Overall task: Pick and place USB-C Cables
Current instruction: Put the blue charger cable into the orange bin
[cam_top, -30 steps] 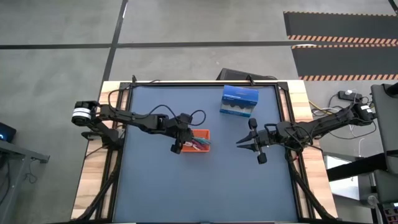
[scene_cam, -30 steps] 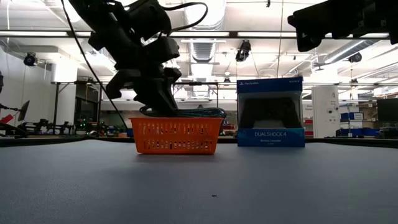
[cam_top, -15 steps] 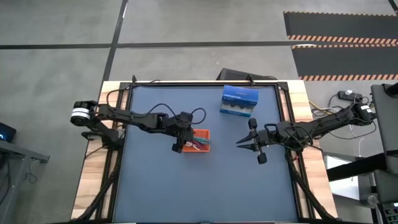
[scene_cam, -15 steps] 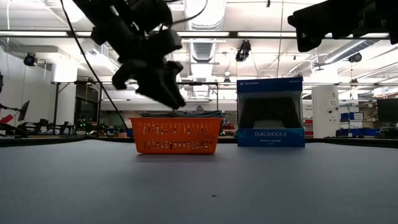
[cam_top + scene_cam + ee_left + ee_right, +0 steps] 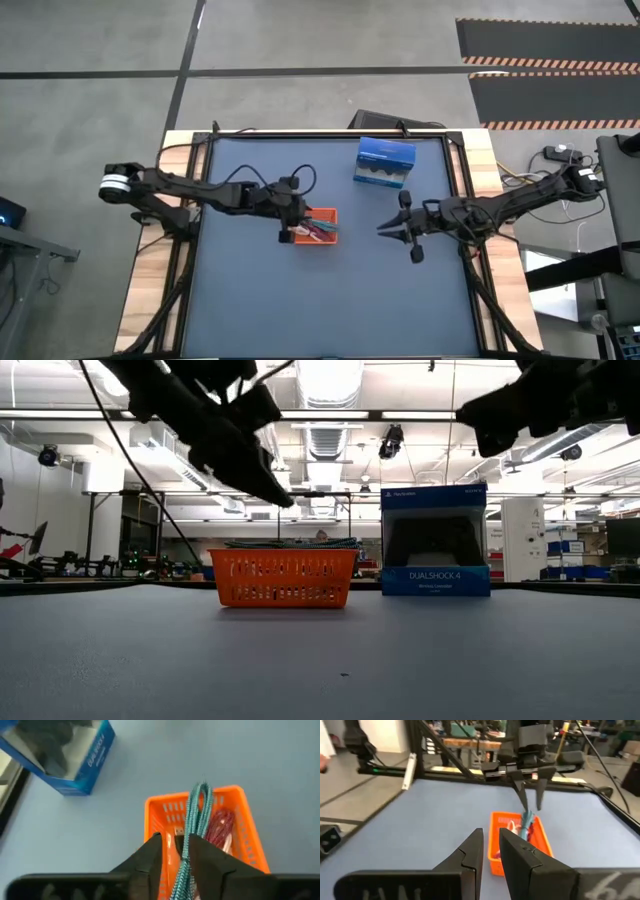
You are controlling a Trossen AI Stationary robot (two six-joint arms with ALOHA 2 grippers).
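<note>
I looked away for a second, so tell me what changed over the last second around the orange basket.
The left gripper has risen from just inside the orange basket to well above its rim, its fingers open and holding nothing. The teal cable lies in the basket beside the pink-red cable. The right gripper, the basket and the blue box stayed put.

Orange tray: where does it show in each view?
High view: orange tray mid-table, just past the left gripper.
Low view: centre-left, left of the blue DualShock 4 box.
Left wrist view: lower centre, teal cable draped across it.
Right wrist view: centre, beyond the right gripper.
Shared landmark: the teal cable on the tray.
</note>
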